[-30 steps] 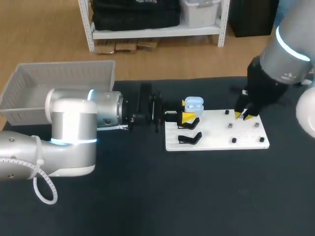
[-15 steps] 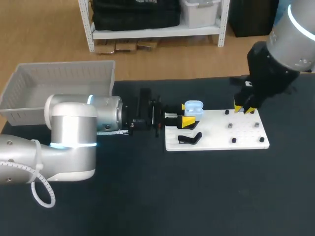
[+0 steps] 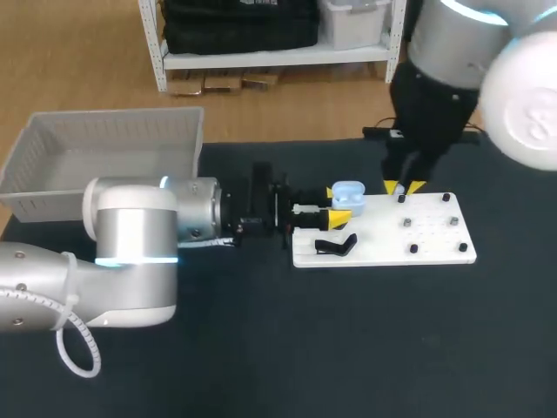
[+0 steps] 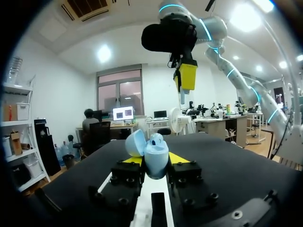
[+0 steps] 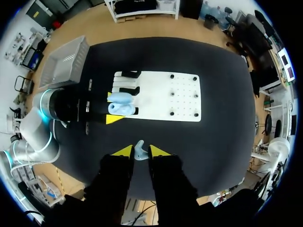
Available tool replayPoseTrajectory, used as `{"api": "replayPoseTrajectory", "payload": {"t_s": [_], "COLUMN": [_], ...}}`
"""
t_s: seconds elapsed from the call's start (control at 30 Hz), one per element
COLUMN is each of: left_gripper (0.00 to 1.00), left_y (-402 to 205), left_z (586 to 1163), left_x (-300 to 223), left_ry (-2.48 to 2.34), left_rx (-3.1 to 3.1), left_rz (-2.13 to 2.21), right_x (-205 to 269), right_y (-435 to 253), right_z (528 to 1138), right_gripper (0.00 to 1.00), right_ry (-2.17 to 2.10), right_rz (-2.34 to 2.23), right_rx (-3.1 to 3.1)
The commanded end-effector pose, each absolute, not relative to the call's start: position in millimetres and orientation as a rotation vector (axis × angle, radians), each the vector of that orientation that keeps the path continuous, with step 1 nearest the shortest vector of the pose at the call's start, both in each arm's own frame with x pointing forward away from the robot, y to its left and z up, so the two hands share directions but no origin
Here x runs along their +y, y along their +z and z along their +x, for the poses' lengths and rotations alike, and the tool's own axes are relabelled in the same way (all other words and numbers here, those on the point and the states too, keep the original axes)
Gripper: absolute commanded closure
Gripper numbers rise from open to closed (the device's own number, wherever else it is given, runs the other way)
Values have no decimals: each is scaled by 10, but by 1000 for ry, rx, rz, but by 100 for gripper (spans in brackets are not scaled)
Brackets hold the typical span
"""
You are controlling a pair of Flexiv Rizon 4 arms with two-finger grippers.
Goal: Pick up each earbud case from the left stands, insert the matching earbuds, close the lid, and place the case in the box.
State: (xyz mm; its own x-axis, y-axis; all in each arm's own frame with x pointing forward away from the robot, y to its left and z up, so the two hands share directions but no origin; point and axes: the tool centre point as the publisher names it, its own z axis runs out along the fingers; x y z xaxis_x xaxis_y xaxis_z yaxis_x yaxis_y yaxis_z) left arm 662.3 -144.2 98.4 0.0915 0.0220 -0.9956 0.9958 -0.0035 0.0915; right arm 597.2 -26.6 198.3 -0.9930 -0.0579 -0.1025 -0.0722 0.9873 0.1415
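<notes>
Over the white board's (image 3: 435, 235) left edge, left gripper (image 3: 336, 203) clamps blue case (image 3: 347, 193) from both sides, lid open, just behind a bare black stand (image 3: 335, 246). Right gripper (image 3: 403, 187) hangs near it, fingers pinched on 1 blue earbud (image 5: 139, 152). Judged midway through the task: case in hand and open; second earbud not yet seated, lid to close, drop into grey box (image 3: 52, 165) left. No case shows in box. No readable print or brand anywhere.
</notes>
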Motion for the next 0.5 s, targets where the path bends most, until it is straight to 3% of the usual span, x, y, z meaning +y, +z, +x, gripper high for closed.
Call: {"api": "replayPoseTrajectory", "payload": {"t_s": [0.03,0.5], "left_gripper": [100,100], "left_y": [974,974], "left_z": [6605,6605], "left_x": [-1459,-1459], "left_ry": [-1123,-1123], "left_rx": [1157,1157], "left_rz": [1260,1260], "right_x": [-168,-166], "right_y": [1976,1977], "right_z": [5991,5985], "right_gripper": [100,100], "right_ry": [205,222], "right_rz": [-127,-129], "right_rx": [3086,3072]}}
